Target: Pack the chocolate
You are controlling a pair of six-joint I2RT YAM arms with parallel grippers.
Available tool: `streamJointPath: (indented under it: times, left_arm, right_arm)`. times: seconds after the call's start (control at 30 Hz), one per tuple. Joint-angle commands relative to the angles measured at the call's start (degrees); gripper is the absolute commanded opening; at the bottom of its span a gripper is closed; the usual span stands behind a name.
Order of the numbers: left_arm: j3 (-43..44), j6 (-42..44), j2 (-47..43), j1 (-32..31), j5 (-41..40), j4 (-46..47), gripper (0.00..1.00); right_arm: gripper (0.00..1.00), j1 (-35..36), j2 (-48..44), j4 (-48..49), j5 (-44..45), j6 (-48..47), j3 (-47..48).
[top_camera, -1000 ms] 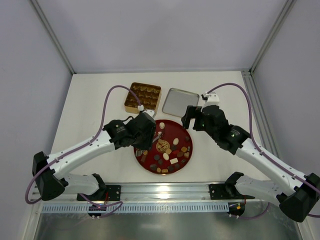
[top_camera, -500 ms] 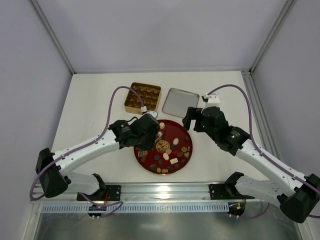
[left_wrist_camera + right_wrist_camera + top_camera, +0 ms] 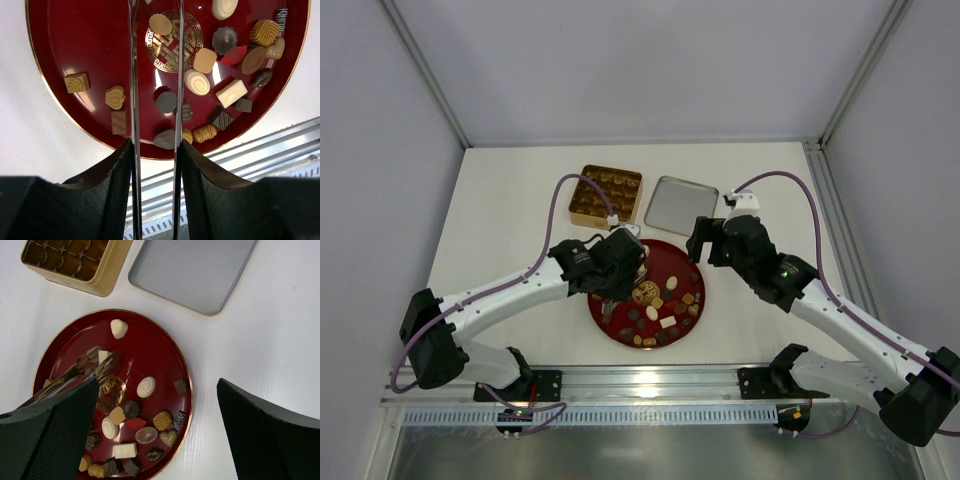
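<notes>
Tongs (image 3: 75, 372) clamped in left fingers (image 3: 110, 190) have slid right over the plate (image 3: 75, 40) of chocolate (image 3: 196, 81), nearing a pick; right fingers (image 3: 55, 430) gape empty.

White arms (image 3: 510, 292) carry black joints (image 3: 582, 262) and purple cables (image 3: 778, 173).

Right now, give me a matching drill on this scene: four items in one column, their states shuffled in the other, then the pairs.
Items
1. gold tin
2. tin lid
3. dark-red plate
4. right gripper

States
A. loose chocolates scattered on it
B. open, holding nothing
C. rows of brown pockets inside
D. lying grey inside up, nothing in it

Pairs: 1-C, 2-D, 3-A, 4-B
</notes>
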Motion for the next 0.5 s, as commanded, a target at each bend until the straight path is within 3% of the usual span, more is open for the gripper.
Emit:
streamJointPath:
  times: [0.0,0.47]
  left_arm:
    - [0.6,0.02,0.51,-0.28,0.06,2.91,0.41]
    - [1.48,1.07,1.39,-0.28,-1.34,2.12,0.36]
  right_arm:
    - [1.0,-0.29,-1.05,1.41,1.54,-0.29,0.07]
    - [1.0,-0.9,-1.05,1.32,1.36,-0.37,-0.37]
